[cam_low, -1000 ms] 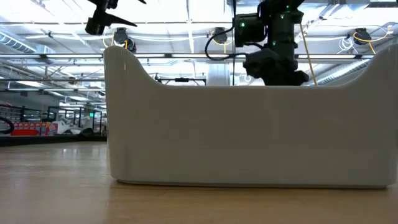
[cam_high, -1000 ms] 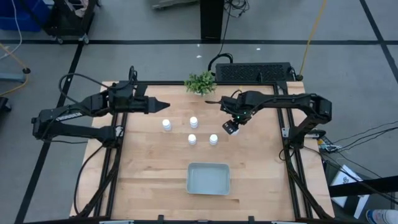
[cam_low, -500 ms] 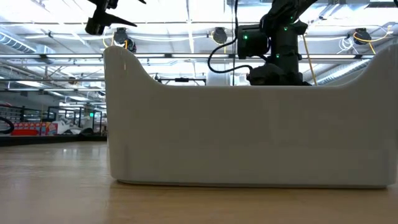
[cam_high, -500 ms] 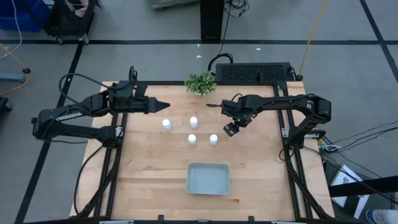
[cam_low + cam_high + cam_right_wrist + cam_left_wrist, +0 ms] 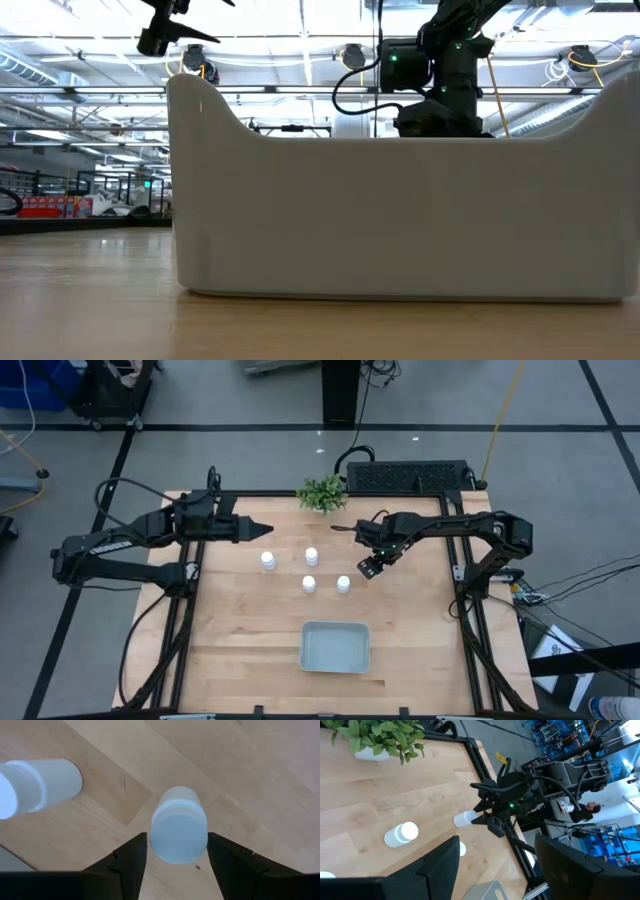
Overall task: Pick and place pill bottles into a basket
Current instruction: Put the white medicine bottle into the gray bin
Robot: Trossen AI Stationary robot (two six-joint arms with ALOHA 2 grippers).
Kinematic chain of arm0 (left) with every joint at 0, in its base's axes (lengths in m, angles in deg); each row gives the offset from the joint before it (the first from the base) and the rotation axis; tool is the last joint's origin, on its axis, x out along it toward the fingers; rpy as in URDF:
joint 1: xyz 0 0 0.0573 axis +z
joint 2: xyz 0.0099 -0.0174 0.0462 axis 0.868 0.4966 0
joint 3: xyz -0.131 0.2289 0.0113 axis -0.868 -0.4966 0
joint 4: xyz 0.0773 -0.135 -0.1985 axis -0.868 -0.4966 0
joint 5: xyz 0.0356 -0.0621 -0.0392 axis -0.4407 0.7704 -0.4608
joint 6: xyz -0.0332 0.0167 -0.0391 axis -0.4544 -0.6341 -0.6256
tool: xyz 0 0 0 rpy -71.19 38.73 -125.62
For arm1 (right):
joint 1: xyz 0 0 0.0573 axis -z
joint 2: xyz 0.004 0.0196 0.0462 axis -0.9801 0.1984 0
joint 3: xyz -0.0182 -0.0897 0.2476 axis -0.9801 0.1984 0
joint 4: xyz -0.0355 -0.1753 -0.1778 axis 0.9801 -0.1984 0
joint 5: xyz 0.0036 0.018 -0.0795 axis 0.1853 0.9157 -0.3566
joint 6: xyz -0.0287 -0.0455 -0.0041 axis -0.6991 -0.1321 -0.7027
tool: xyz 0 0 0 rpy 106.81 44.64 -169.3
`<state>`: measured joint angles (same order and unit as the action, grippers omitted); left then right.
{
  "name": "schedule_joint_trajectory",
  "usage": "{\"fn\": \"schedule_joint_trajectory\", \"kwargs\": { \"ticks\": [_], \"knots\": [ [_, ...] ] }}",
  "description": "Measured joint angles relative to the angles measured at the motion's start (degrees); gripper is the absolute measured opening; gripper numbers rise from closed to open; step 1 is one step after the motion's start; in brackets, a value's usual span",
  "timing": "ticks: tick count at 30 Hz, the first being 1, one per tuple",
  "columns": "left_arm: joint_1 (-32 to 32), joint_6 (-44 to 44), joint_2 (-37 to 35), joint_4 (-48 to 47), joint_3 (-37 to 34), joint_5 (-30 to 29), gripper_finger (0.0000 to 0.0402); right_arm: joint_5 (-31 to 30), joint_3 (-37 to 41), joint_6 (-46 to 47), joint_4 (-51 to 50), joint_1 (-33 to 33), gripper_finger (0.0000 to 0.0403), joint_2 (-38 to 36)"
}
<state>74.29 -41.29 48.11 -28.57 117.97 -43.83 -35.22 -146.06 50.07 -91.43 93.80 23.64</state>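
While the left gripper (image 5: pixel 262 529) hangs at about 10 o'clock on the table with its fingers part open, the right gripper (image 5: pixel 368 567) sits just right of centre, at about 2 o'clock, closing on a pill bottle (image 5: pixel 178 825). In the right wrist view that bottle fills the gap between the 2 dark fingers (image 5: pixel 122 865), both closing in on its sides, cap toward the camera, with bare wood below it.

4 more pill bottles stand upright on the table in the high view: 1 at 11 o'clock from centre (image 5: pixel 268 560), 1 at 12 o'clock (image 5: pixel 312 556), 1 near the centre (image 5: pixel 309 584) and 1 beside it at 3 o'clock (image 5: pixel 343 584), just left of the right gripper's bottle. None touches another, with open wood between them.

The basket (image 5: pixel 336 647) lies at 6 o'clock, well apart from the bottles, its near rim close to the table's front edge; a wide strip of clear board runs between it and the bottle group. In the low view its pale wall (image 5: pixel 400 215) spans most of the frame, with the right arm showing above the rim.

A small green plant (image 5: pixel 322 493) sits at the table's far edge at 12 o'clock. Clear wood flanks the basket at 9 and 3 o'clock, out to the black frame rails (image 5: pixel 186 620).
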Motion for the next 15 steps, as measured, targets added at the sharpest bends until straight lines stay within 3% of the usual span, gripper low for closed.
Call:
{"fn": "schedule_joint_trajectory", "kwargs": {
  "ticks": [7,15],
  "knots": [
    [0.0,0.0,0.0,0.0,0.0,-0.5,0.0264,0.0,0.0,-1.2,0.8,0.0,0.0154,0.0],
    [0.0,-0.1,0.0,0.0,0.0,-0.5,0.0264,0.0,0.0,-1.4,-0.1,0.0,0.0155,0.0]
  ]
}}
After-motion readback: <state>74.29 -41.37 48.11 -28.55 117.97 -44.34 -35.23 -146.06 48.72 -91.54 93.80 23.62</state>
